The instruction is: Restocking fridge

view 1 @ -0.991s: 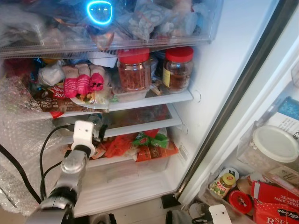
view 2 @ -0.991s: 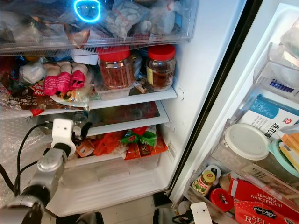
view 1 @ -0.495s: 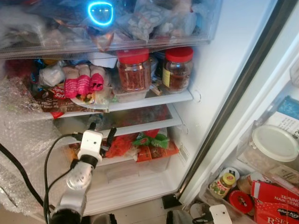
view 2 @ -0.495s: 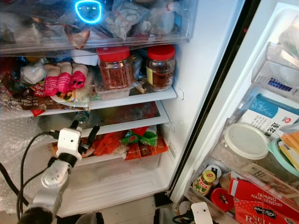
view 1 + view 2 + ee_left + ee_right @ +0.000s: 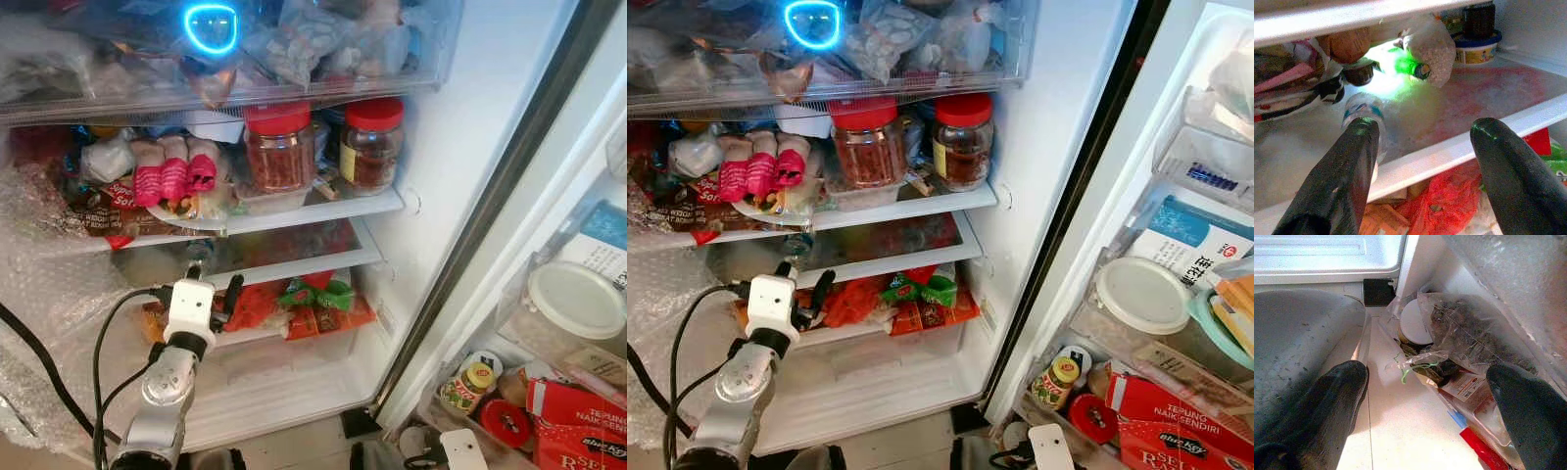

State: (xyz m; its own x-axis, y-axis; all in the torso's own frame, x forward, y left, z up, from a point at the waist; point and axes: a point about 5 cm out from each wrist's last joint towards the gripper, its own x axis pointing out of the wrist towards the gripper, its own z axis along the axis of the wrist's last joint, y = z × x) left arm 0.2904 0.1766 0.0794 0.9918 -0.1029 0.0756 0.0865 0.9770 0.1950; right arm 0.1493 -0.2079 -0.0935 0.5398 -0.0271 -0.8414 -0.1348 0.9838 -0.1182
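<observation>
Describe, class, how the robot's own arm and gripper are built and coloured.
The left arm is silver metal segments ending in a white boxy wrist block. Black cables loop beside it. The left gripper has two long, rounded, matte black fingers.

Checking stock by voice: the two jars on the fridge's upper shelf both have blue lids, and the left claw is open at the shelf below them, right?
Not quite. The two jars have red lids, as the left eye view shows. The rest stands: the left claw is open at the shelf below them.
</observation>
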